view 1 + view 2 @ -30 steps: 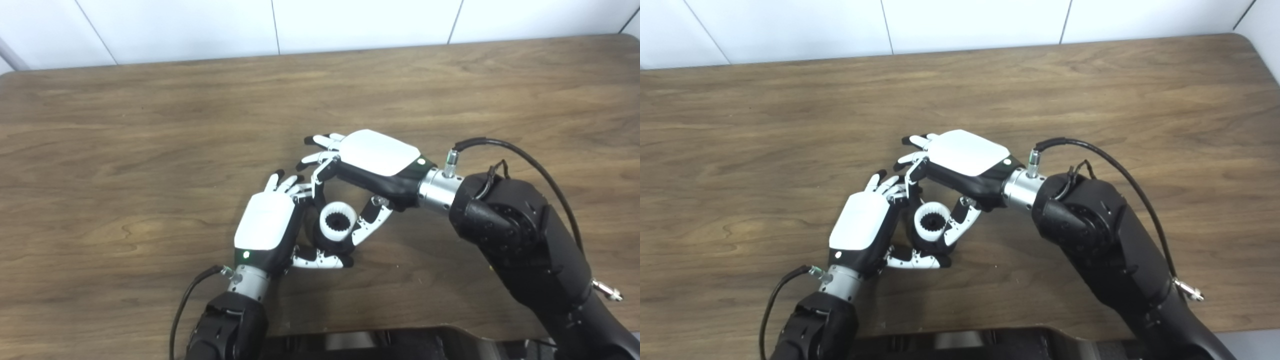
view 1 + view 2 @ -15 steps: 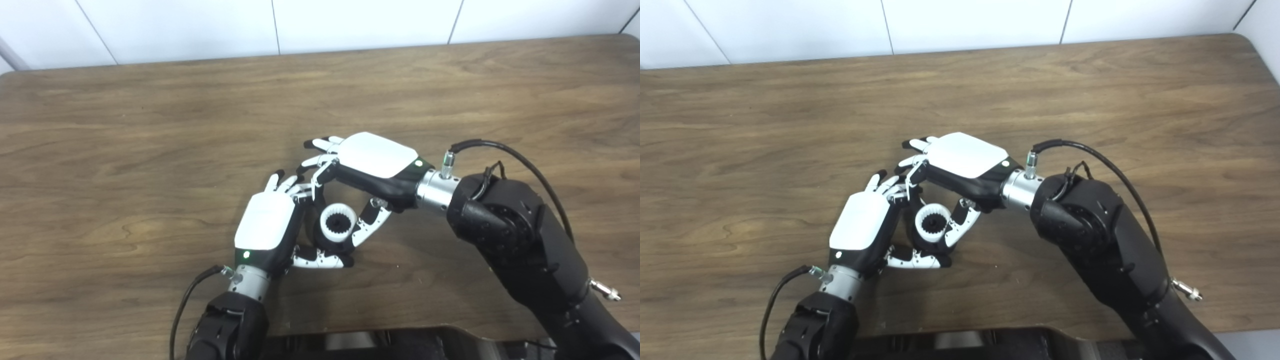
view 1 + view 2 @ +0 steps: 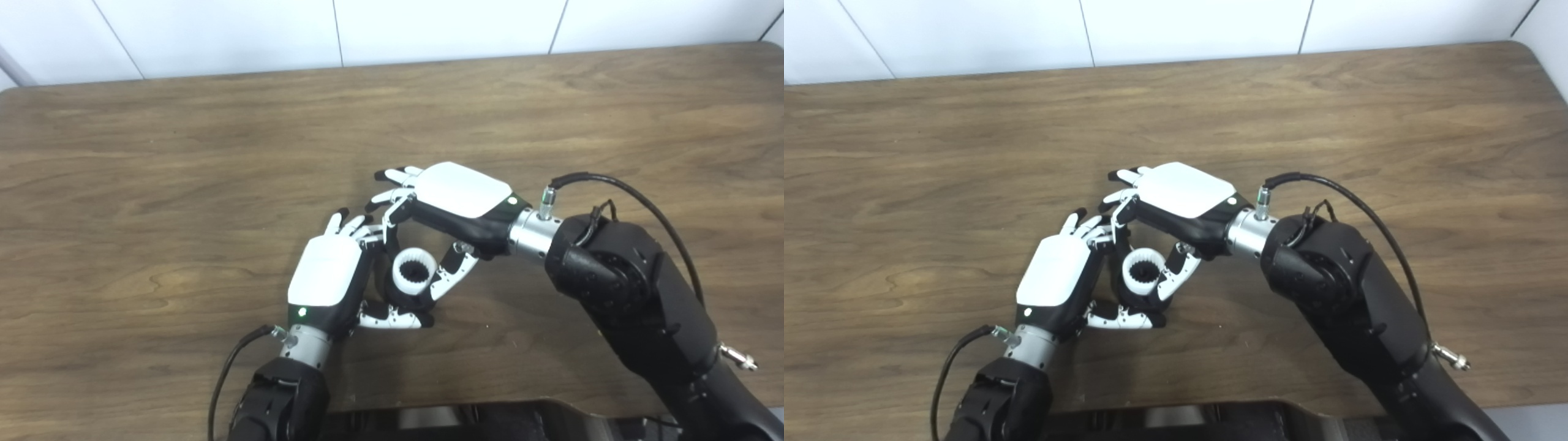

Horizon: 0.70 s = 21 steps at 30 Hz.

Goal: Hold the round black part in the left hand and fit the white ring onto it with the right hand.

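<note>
The round black part (image 3: pixel 401 293) is mostly hidden under the white ring (image 3: pixel 414 274) seated on it; the left hand (image 3: pixel 331 278) curls around it near the desk's (image 3: pixel 153 184) front; the right hand (image 3: pixel 450 205) pinches the ring from the right, its thumb touching.

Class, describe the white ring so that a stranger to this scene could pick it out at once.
Look at the wooden table, near its front edge, where the left hand and right hand meet. Between their fingers sits the white ring, small and ribbed around a dark toothed centre, the only white round piece there.
</note>
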Motion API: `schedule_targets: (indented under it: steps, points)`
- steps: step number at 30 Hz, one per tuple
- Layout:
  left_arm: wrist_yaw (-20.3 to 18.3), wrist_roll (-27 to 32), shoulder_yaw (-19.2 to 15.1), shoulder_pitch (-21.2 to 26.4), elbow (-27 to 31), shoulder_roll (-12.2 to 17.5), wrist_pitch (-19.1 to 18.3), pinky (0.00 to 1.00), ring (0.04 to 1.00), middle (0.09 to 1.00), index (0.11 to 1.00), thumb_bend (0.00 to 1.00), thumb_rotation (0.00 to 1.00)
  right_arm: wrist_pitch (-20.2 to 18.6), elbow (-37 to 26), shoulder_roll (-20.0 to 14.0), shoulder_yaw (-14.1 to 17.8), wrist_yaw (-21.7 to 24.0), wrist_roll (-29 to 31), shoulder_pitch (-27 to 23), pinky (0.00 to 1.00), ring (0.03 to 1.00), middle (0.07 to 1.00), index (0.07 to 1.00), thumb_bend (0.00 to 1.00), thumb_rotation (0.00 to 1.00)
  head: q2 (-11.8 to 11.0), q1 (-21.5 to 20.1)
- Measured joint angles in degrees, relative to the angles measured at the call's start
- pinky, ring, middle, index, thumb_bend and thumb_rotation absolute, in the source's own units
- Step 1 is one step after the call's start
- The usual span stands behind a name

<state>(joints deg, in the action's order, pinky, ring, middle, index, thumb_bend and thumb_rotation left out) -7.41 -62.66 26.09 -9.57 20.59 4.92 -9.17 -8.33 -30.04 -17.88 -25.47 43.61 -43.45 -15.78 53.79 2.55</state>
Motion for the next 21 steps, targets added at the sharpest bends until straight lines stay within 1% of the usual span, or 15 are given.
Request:
schedule_targets:
  steps: [4,21]
  points:
    - [-0.28,0.04,0.04,0.01,0.12,0.0,-0.02,1.0,0.9,0.788,0.484,0.52,0.05,0.09,0.26,0.0,-0.05,-0.7,-0.03,0.54,1.0,0.997,0.862,0.485,0.52,0.14,0.0,-0.18]
    - [-0.45,0.04,0.05,0.04,0.17,-0.01,-0.27,1.0,0.9,0.789,0.484,0.52,0.05,0.31,0.43,0.02,-0.26,-1.13,-0.19,0.87,1.0,0.994,0.857,0.485,0.52,0.14,0.0,-0.18]
